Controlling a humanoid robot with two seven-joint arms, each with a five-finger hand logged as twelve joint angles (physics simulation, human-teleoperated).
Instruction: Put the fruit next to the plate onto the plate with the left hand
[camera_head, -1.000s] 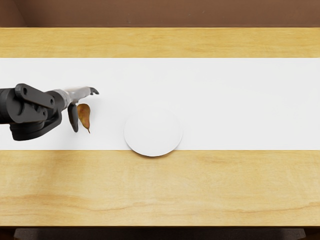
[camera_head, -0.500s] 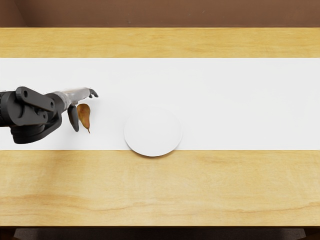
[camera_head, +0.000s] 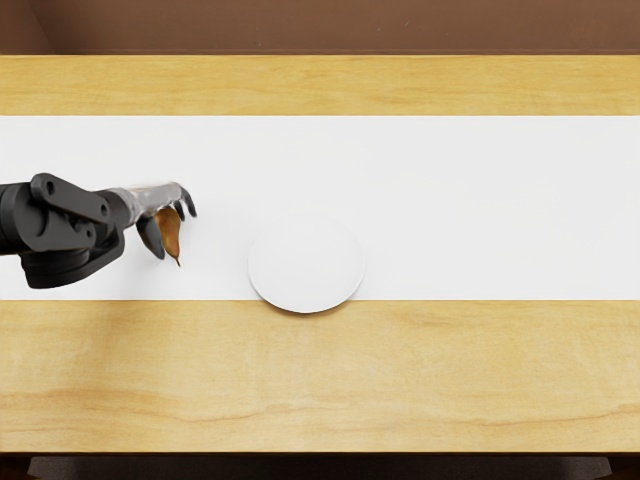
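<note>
Fingers (camera_head: 187, 207) curled round fruit (camera_head: 170, 229) (left of plate (camera_head: 305, 266)).

I am looking steeply down from my head at the table (camera_head: 320, 370), seeing front to back, its sides cropped.

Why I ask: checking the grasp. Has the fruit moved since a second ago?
No. The fruit keeps its gap left of the plate; only the fingers of the left hand have closed around it.
</note>
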